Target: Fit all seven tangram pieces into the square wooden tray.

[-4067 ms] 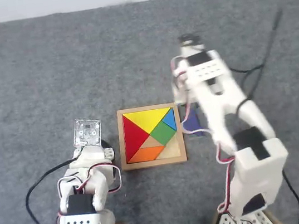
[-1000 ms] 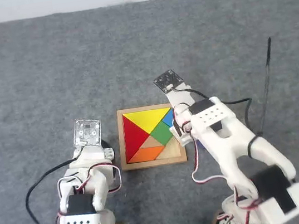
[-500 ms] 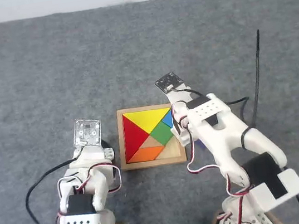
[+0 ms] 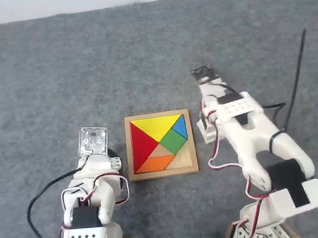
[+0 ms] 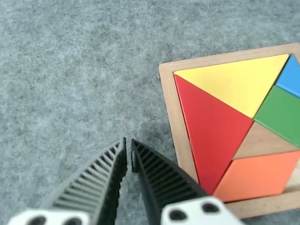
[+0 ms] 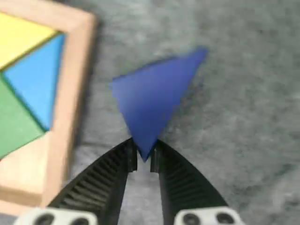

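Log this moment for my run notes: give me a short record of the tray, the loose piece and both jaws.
tray: holds yellow, red, light blue, green and orange pieces; one corner bare
loose piece: dark blue triangle, outside the tray
right jaws: shut on the triangle's tip
left jaws: shut, empty, beside the tray
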